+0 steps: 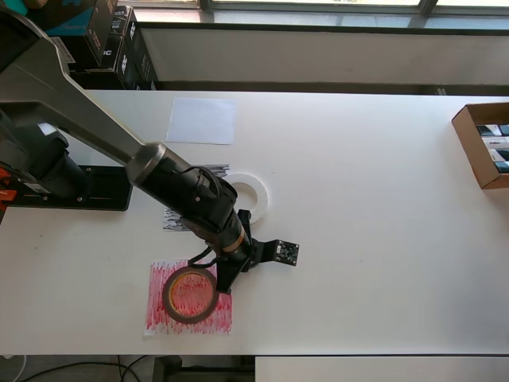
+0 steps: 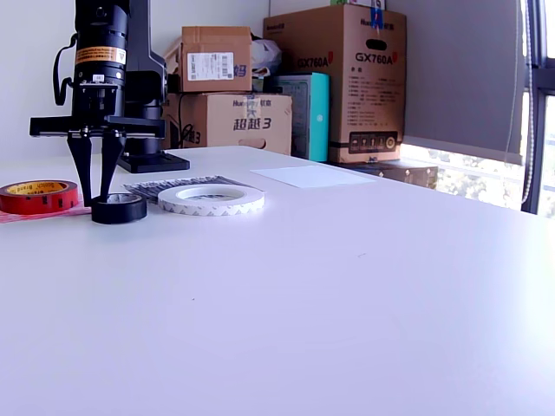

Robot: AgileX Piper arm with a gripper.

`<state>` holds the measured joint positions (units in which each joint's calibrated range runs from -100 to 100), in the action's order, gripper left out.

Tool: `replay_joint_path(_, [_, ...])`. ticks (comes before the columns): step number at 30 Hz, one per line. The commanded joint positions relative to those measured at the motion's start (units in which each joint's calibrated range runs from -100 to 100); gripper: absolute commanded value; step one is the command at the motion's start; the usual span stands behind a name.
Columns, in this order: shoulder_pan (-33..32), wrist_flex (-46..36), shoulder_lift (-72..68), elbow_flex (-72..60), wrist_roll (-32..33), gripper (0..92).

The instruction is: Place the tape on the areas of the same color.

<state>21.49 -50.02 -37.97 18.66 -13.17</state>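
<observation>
The gripper point(image 2: 97, 180) stands upright, fingers nearly closed — the black roll point(image 2: 119, 208) lies at their tips, grasped.

In the overhead view, the black roll point(image 2: 119, 208) is hidden beneath the arm, and the black-scribbled sheet point(image 1: 208, 169) is mostly covered.

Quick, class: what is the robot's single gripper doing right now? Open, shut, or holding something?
Gripper: holding something; its fingers grip the small black tape roll, beside the red roll.
</observation>
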Motion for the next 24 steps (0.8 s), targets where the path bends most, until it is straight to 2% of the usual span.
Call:
replay_joint_path(1, [-0.04,-0.17,3.64,-0.17,-0.25,0.0])
replay_joint_path(7, [-3.43,-0.17,9.81,1.74,-1.89,0.0])
replay_joint_path(18, [-16.22,-0.17,15.14,8.56,-1.97,0.0])
replay_joint_path(24, [-18.74,-0.17,15.14,13.01,-2.38,0.0])
